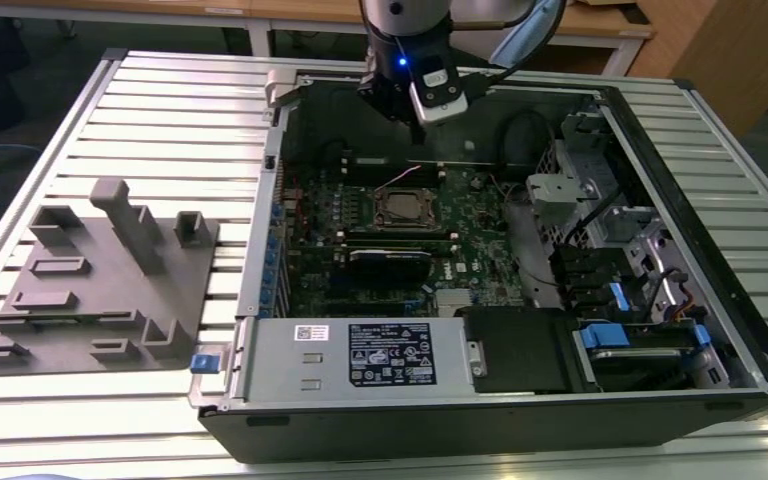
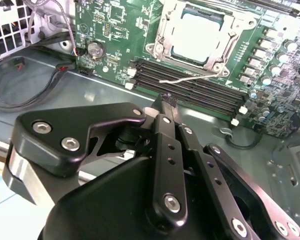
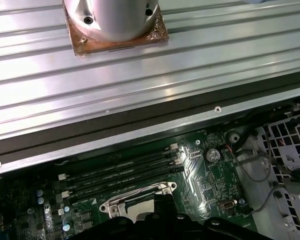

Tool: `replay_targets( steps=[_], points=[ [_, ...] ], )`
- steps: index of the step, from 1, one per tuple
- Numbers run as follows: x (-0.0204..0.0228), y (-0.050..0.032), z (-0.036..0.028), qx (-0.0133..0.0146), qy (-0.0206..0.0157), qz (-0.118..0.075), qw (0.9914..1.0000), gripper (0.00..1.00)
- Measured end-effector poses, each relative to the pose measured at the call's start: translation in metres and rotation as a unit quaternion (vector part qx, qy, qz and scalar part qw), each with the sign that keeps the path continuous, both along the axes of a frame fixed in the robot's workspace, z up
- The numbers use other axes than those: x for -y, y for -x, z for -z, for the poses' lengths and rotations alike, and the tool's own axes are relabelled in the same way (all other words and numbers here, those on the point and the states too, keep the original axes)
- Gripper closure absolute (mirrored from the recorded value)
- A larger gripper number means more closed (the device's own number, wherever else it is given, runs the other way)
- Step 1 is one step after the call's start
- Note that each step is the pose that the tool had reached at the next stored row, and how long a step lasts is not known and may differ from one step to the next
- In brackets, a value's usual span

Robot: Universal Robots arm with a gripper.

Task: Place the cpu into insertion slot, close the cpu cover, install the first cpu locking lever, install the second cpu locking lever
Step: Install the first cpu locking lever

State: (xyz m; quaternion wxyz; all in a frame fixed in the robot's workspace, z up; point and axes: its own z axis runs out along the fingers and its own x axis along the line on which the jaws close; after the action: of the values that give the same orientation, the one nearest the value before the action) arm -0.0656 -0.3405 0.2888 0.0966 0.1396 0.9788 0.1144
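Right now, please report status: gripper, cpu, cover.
Gripper shut, empty, above memory slots. Cpu seated in insertion slot. Cpu cover down. One lever unlatched.

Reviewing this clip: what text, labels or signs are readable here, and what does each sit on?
Nothing reads clearly.
The large white label on the power supply: print too small to read.
The small white sticker beside it: blurred.
Markings on the green circuit board in the second wrist view: too fine to read.
The cpu top: no legible marking.
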Motion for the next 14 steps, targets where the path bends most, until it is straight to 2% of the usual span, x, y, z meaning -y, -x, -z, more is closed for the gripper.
replay_targets(
  steps=[8,14],
  points=[
    [0.0000,0.0000,0.0000,0.0053,0.0000,0.000,0.99999,0.89],
    [0.0000,0.0021,0.0010,0.0053,0.0000,0.000,0.99999,0.89]
  ],
)
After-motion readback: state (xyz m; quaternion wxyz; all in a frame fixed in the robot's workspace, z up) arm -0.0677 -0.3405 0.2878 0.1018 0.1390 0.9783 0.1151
